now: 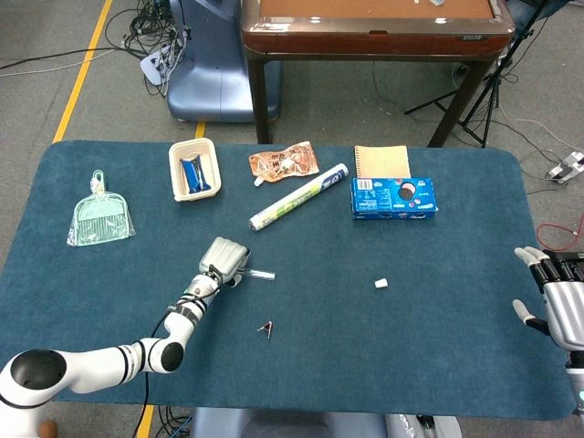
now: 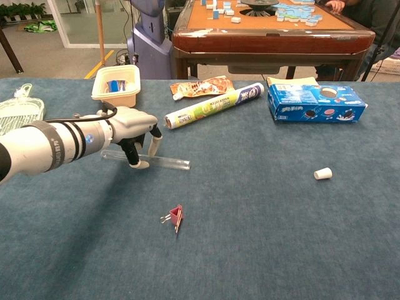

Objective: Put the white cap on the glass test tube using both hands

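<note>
The glass test tube (image 2: 165,162) lies flat on the blue table cloth, its open end pointing right; in the head view the test tube (image 1: 262,273) sticks out from under the hand. My left hand (image 2: 132,127) sits over the tube's left part, thumb in front and fingers behind, pinching it against the cloth. The same left hand (image 1: 224,258) shows left of centre in the head view. The white cap (image 2: 322,174) lies alone far to the right, also seen as the cap (image 1: 381,284). My right hand (image 1: 555,306) hovers at the table's right edge, fingers spread, holding nothing.
A small red binder clip (image 2: 175,217) lies in front of the tube. Behind it are a foil roll (image 2: 212,106), a snack bag (image 2: 201,87), a cream tray (image 2: 116,83), a blue biscuit box (image 2: 315,102) and a notebook (image 1: 381,161). A green dustpan packet (image 1: 99,215) lies far left.
</note>
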Available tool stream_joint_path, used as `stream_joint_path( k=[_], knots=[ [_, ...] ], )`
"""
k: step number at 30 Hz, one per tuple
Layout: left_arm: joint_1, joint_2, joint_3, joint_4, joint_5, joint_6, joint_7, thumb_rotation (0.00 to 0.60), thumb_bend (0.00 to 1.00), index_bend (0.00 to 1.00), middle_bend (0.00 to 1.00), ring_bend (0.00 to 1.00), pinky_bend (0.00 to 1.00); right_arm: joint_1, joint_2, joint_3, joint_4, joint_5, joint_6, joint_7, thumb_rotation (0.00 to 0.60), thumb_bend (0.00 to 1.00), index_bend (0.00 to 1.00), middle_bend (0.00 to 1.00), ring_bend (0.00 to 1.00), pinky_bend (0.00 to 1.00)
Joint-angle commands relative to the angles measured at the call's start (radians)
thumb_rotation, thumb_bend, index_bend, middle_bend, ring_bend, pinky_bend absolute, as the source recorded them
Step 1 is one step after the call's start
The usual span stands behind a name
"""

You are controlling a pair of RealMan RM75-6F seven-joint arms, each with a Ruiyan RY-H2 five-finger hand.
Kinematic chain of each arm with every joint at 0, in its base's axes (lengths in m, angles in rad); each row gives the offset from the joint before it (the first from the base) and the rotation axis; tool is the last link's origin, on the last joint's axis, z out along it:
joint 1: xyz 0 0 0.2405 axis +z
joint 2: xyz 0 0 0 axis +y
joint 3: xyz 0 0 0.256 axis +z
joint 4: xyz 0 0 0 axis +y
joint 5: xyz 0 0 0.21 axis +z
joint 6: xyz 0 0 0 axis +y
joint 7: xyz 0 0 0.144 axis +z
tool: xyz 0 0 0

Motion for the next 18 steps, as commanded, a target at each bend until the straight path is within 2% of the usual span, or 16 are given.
stream_joint_path(
  k=[1,11,14,18],
  knots=[
    [0.0,-0.004,0.003,0.004,-0.002,-0.001,-0.003,0.6,0.26,0.51,1.0,0.98,1.0,-0.001,0.0,-0.001,0.0,-0.001,0.001,0.0,0.6,0.25,0.2,0.2,0.13,0.27],
    [0.008,0.007,-0.009,-0.012,0.004,-0.02,-0.066,0.6,0.26,0.54,1.0,0.99,1.0,-0.004,0.004,-0.004,-0.008,-0.004,0.002,-0.008,0.6,0.25,0.21,0.2,0.13,0.27],
    [0.023,0.032,-0.014,-0.043,0.039,-0.02,-0.117,0.6,0.26,0.55,1.0,0.99,1.0,-0.001,0.003,-0.006,-0.014,-0.015,0.002,-0.012,0.6,0.25,0.22,0.21,0.13,0.27],
    [0.061,0.083,-0.009,-0.1,0.144,0.012,-0.206,0.6,0.26,0.55,1.0,1.0,1.0,0.017,-0.003,-0.017,-0.032,-0.05,-0.017,-0.026,0.6,0.25,0.25,0.24,0.16,0.27]
  ],
)
